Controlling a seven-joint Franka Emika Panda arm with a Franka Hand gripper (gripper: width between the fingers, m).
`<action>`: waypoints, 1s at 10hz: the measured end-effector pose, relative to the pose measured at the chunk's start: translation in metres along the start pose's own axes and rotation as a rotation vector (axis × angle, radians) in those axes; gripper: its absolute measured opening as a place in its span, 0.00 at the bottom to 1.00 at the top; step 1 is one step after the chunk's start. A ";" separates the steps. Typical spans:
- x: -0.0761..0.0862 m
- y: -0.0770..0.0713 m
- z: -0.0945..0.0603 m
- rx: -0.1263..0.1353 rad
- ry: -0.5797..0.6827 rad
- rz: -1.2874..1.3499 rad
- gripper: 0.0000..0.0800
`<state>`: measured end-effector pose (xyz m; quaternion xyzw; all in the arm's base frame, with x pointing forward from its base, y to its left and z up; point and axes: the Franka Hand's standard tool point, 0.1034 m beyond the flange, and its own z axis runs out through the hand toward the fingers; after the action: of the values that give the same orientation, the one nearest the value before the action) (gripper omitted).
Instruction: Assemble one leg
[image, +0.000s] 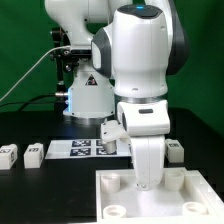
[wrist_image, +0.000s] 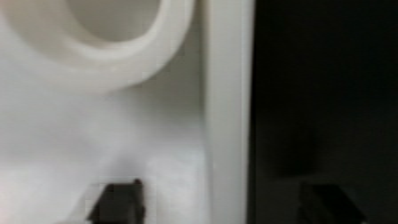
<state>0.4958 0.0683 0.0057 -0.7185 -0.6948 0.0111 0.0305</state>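
Several small white legs with black-and-white tags lie loose on the black table: two at the exterior view's left (image: 8, 154) (image: 33, 152) and one at its right (image: 176, 151). The large white panel (image: 200, 200) with round corner sockets lies at the front. My gripper (image: 147, 186) is down low on the panel, away from every leg. In the wrist view my gripper (wrist_image: 228, 205) is open and empty. One dark fingertip (wrist_image: 119, 200) is over the panel (wrist_image: 71, 130) and the other is over the table, straddling the panel's edge. A round socket (wrist_image: 164, 55) is close by.
The marker board (image: 80, 148) lies flat behind the panel, between the left legs and the arm. The arm's white body hides the middle of the table. The robot base (image: 85, 95) stands at the back, before a green wall.
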 end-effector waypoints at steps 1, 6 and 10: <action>0.000 0.001 0.000 -0.002 0.000 0.000 0.71; 0.000 0.001 -0.001 -0.003 0.001 0.001 0.81; 0.000 0.002 -0.002 -0.005 0.000 0.011 0.81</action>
<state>0.4979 0.0678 0.0081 -0.7224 -0.6908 0.0095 0.0286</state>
